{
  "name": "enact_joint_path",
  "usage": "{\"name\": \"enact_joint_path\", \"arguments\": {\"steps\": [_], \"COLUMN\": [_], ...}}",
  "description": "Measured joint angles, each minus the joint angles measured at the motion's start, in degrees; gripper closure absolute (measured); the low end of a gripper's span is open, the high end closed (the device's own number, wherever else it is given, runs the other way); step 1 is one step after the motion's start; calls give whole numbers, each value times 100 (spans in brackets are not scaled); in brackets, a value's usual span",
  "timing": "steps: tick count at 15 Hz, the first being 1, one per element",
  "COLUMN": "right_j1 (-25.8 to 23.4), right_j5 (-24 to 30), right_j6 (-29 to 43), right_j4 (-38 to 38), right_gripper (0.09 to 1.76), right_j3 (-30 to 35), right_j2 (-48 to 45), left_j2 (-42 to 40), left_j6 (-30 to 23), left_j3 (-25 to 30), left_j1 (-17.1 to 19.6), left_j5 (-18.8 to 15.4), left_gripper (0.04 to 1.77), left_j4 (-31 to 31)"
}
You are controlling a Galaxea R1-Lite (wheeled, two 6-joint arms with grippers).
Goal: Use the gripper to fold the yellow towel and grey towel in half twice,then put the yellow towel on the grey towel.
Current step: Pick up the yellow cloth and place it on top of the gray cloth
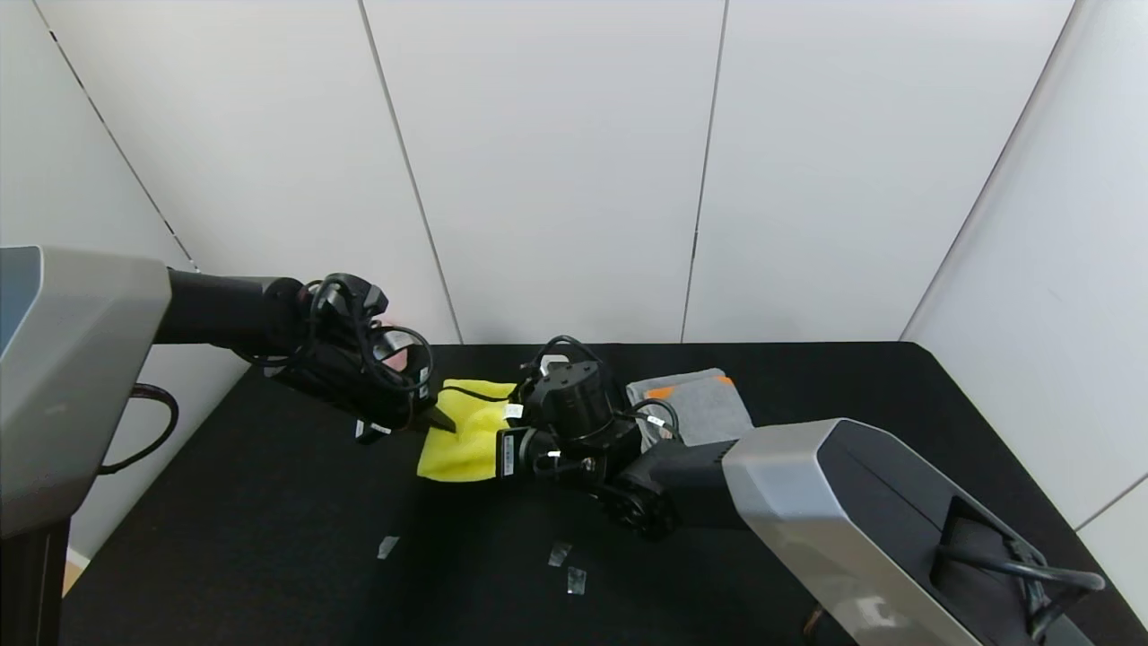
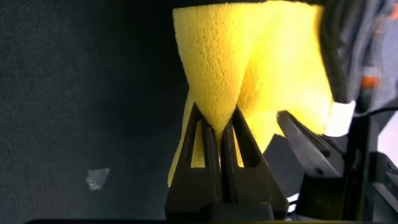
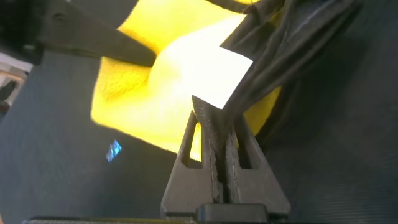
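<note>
In the head view, the yellow towel [image 1: 466, 435] is held up off the black table [image 1: 269, 538] between the two grippers, just to the left of the grey towel [image 1: 704, 405], which is sitting already folded with its orange band showing at the far end. The left gripper [image 1: 439, 420] is reaching in at the yellow towel's left edge, while the right gripper [image 1: 504, 449] is working at its right edge, the arm's bulk hiding part of the cloth. A few scraps of clear tape [image 1: 387, 545] are lying on the table nearer the robot. In the left wrist view, the left gripper [image 2: 219, 127] is pinching a corner of the yellow towel [image 2: 249, 56], its jaws closed on the fabric so that the cloth is rising into a cone away from the fingertips. In the right wrist view, the right gripper [image 3: 211, 121] is clamping the yellow towel [image 3: 143, 99] too, jaws together on an edge beside the small white tag [image 3: 214, 74]. The cloth looks light, soft and limp, so it is likely to sag and crease between the two grips; holding it by corners or edge trim, as here, seems the surest way to keep the fold square.
</note>
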Motion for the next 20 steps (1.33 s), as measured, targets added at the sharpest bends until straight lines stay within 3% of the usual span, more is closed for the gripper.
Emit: {"name": "enact_joint_path", "arguments": {"steps": [4,10,20], "right_j1": [-55,-335,-1251], "right_j5": [-418,-480,-478], "right_j6": [-285,-802,-1404], "right_j4": [57,427,361], "right_gripper": [166,166,166], "right_j3": [9,456,1911], "right_j2": [-315,-1104,-2450], "left_j2": [-536,-1196,-881], "left_j6": [-68,-160,-184], "left_j3": [-1,-185,-1015], "left_j1": [-241,-805,-1819], "left_j5": [-2,18,238], "left_gripper": [167,167,167], "left_j4": [-5,-29,-13]}}
